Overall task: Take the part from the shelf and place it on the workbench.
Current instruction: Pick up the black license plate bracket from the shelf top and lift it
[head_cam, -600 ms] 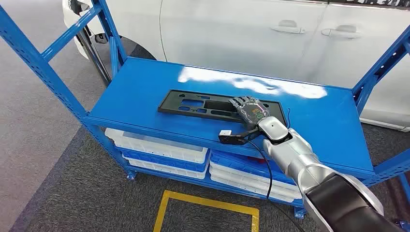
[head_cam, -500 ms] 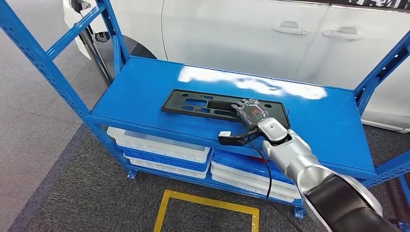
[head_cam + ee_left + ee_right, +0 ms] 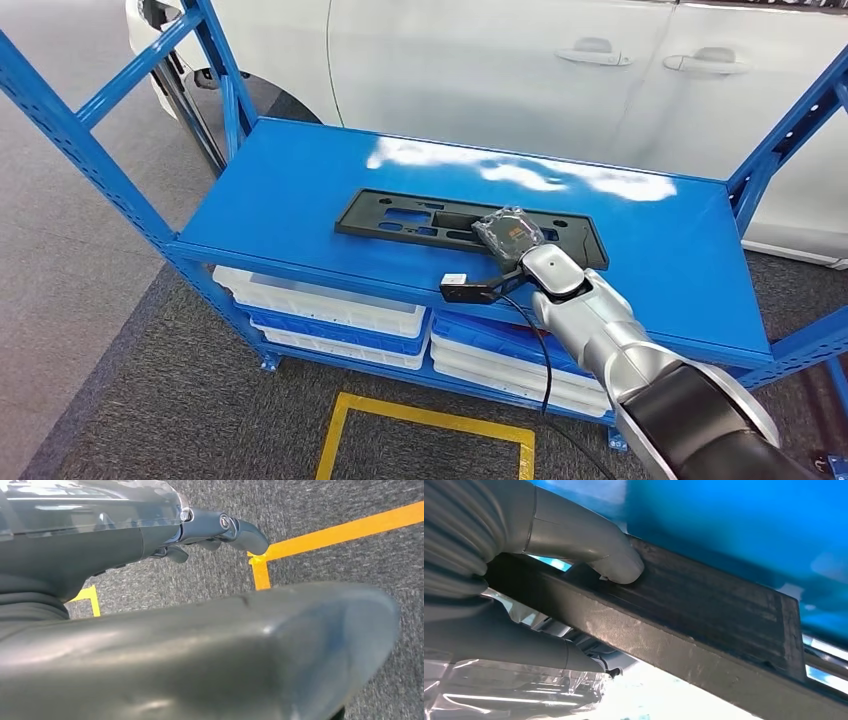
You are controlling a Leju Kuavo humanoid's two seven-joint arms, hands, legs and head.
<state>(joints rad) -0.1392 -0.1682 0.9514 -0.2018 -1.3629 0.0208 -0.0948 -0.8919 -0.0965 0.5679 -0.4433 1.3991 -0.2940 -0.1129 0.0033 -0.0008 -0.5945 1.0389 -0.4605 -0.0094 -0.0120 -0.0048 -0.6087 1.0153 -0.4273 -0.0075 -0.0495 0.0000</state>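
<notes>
Black part [image 3: 470,222]: we see its right-of-middle stretch covered by the right hand [image 3: 507,232]; in the right wrist view both its ends run out of frame.

Right hand, fingers: we cannot tell how they lie under the part; in the right wrist view only the thumb [image 3: 589,550] presses on top.

Left hand [image 3: 220,530]: we see its back and fingers, with the thumb large and blurred up close.

Shelf [image 3: 300,180]: uprights cut off at the frame's top.

White car [image 3: 500,70]: cropped above the door handles.
</notes>
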